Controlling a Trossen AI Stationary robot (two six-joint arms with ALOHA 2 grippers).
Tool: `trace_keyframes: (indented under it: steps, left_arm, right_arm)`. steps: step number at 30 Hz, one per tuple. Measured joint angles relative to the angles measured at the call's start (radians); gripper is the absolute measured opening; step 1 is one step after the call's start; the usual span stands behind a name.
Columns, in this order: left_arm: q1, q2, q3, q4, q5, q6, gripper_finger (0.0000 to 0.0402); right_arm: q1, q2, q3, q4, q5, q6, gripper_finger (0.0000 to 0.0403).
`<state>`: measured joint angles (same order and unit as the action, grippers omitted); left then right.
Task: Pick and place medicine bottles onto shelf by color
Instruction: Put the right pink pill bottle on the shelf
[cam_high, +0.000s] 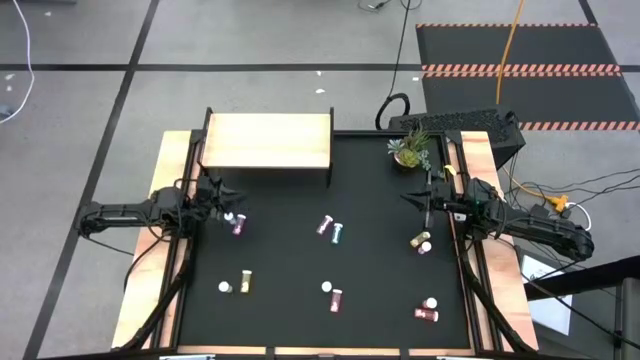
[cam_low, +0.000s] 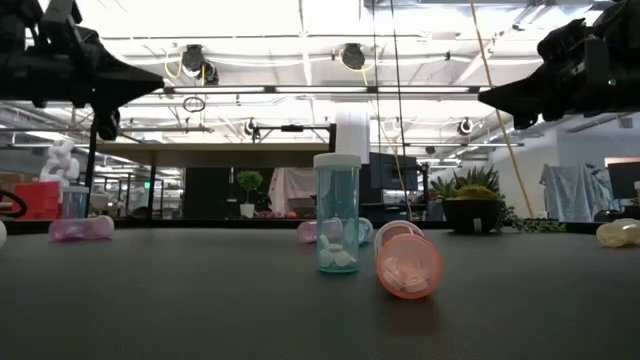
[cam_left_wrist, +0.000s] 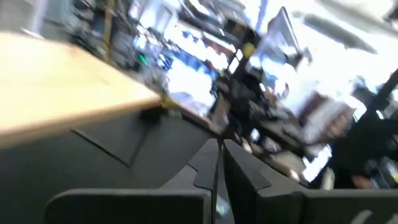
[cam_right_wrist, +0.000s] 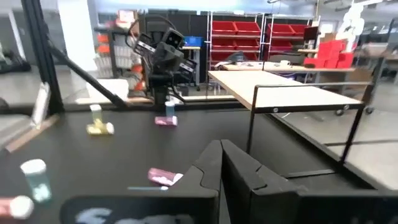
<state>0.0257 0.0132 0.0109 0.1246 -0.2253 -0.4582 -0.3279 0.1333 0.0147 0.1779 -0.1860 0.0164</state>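
Observation:
The pale wooden shelf (cam_high: 268, 140) stands on thin black legs at the far side of the black table. Small white-capped bottles are scattered on the mat: a pink one (cam_high: 237, 224) just near-side of my left gripper, a pink and teal pair (cam_high: 330, 230) in the middle, a yellow one (cam_high: 420, 240) near my right gripper, a yellow one (cam_high: 245, 282), a red one (cam_high: 337, 298) beside an upright teal one (cam_low: 337, 215), and a red one (cam_high: 427, 312). My left gripper (cam_high: 236, 194) hovers shut and empty at the left. My right gripper (cam_high: 406, 197) hovers shut and empty at the right.
A small potted plant (cam_high: 410, 150) stands at the far right corner of the table. Wooden side rails (cam_high: 172, 160) run along both sides. The shelf's board (cam_right_wrist: 292, 87) is bare on top.

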Motion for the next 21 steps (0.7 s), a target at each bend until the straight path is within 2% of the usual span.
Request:
trace_keyframes:
  steps: [2,6,9,13,21]
  left_arm:
    - [0.000,0.000,0.000,0.045,-0.038,-0.006,0.0026]
    - [0.000,0.000,0.000,0.114,-0.046,-0.009,0.0026]
    - [0.000,0.000,0.000,0.158,-0.054,0.055,0.0026]
    - [0.000,0.000,0.000,0.218,-0.124,0.096,0.0026]
    - [0.000,0.002,0.000,0.251,-0.167,0.230,0.0026]
  right_arm:
    - [0.001,0.000,0.000,0.036,0.000,0.093,0.0000]
    - [0.000,0.000,0.000,0.102,0.010,0.308,0.0000]
    - [0.001,0.004,0.000,0.127,0.145,0.476,0.0000]
    - [0.000,0.018,0.000,0.114,0.315,0.705,0.0000]
    - [0.001,0.121,0.038,0.066,0.290,0.961,0.0000]
